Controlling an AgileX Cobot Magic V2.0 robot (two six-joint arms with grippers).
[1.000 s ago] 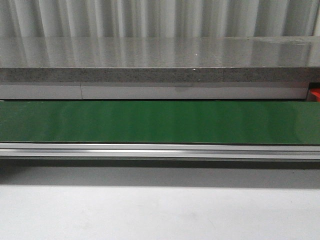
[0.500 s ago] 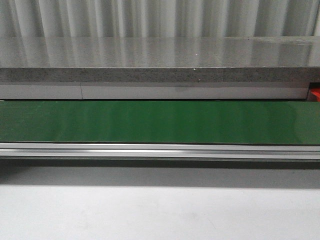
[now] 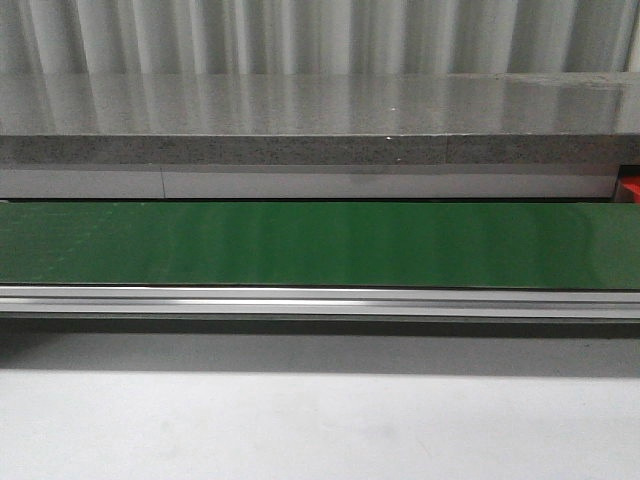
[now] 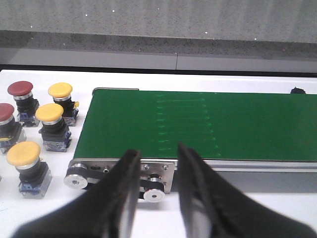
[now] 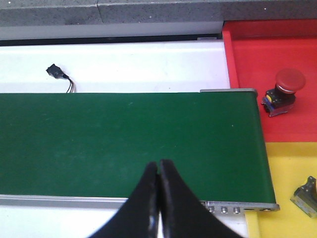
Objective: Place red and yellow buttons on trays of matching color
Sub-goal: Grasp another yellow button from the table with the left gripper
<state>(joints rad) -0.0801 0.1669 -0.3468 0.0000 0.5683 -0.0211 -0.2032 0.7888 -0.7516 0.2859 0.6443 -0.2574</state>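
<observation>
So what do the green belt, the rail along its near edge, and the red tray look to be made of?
Green belt: probably rubber or PVC, smooth with a soft sheen and faint streaks. Rail: brushed metal, likely aluminium, silver with bright lengthwise highlights. Red tray: looks like matte moulded plastic, uniform colour with a raised rim; hard to be sure.

Three red buttons (image 4: pixel 20 89), three yellow buttons (image 4: pixel 60 90), perhaps more.

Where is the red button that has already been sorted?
In the right wrist view, the red button stands upright on the red tray, just past the end of the green conveyor belt; the yellow tray adjoins it.
</observation>
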